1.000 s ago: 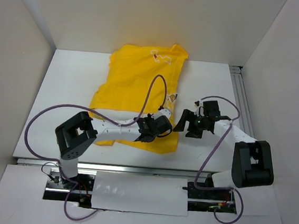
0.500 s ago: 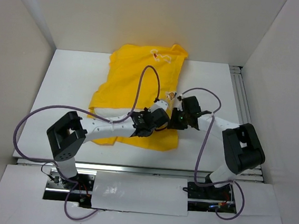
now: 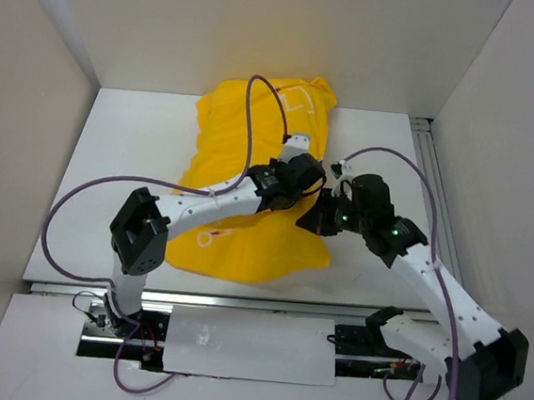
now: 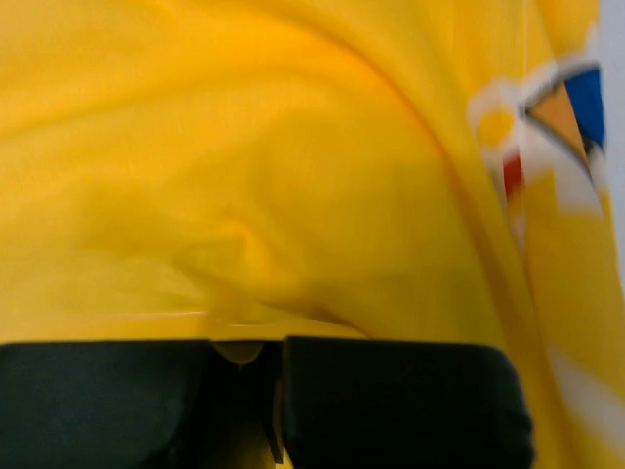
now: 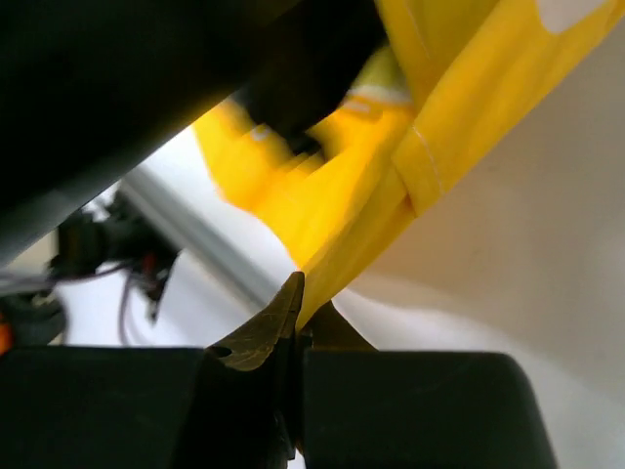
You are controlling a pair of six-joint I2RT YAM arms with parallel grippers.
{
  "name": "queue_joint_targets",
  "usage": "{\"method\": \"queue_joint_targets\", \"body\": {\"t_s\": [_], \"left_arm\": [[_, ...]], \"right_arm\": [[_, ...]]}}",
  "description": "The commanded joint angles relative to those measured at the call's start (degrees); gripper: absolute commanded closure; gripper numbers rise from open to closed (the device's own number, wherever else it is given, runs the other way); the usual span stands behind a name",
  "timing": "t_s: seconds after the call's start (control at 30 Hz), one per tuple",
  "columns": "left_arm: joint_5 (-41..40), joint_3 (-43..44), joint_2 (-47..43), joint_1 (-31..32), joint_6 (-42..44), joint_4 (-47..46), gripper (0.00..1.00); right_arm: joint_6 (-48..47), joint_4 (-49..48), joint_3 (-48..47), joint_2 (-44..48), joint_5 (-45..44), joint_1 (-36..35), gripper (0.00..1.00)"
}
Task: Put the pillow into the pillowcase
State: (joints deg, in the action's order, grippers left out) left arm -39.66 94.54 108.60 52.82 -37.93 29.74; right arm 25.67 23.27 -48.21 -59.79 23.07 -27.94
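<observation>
The bright yellow pillowcase [image 3: 245, 132] lies bunched down the middle of the table, from the back wall toward the front edge. My left gripper [image 3: 299, 179] sits at its right side, shut, with a fold of yellow cloth between the jaws [image 4: 271, 342]. The cloth [image 4: 293, 176] fills the left wrist view, with a blue and white print at the right. Just right of it, my right gripper [image 3: 314, 219] is shut on the pillowcase's hemmed edge [image 5: 301, 313], and the fabric [image 5: 361, 195] rises from the fingertips. The pillow is hidden.
White walls enclose the white table [image 3: 130, 149] on three sides. A metal rail [image 3: 431, 169] runs along the right edge. The left arm's purple cable [image 3: 268, 91] loops over the back of the cloth.
My right gripper went from open to shut on the pillowcase's right edge. My left gripper moved toward the back with the cloth. The white strip seen earlier at the left is now covered in yellow.
</observation>
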Motion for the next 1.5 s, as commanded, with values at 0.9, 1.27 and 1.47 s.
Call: {"method": "queue_joint_targets", "body": {"t_s": [0.9,1.27,1.47], "left_arm": [[8.5,-35.8,-36.9,-4.1,-20.1,11.2,0.01],[24.1,-47.0,-40.3,-24.3,-19.9,2.5,0.01],[28.0,-48.2,-36.9,-32.7,-13.7,-6.5,0.01]], "right_arm": [[-6.9,7.3,-17.1,-6.1,-25.1,-2.6,0.03],[-7.7,-5.9,-48.1,-50.6,-27.7,7.0,0.00],[-6.3,-3.0,-63.1,-70.2,-23.3,6.6,0.17]]}}
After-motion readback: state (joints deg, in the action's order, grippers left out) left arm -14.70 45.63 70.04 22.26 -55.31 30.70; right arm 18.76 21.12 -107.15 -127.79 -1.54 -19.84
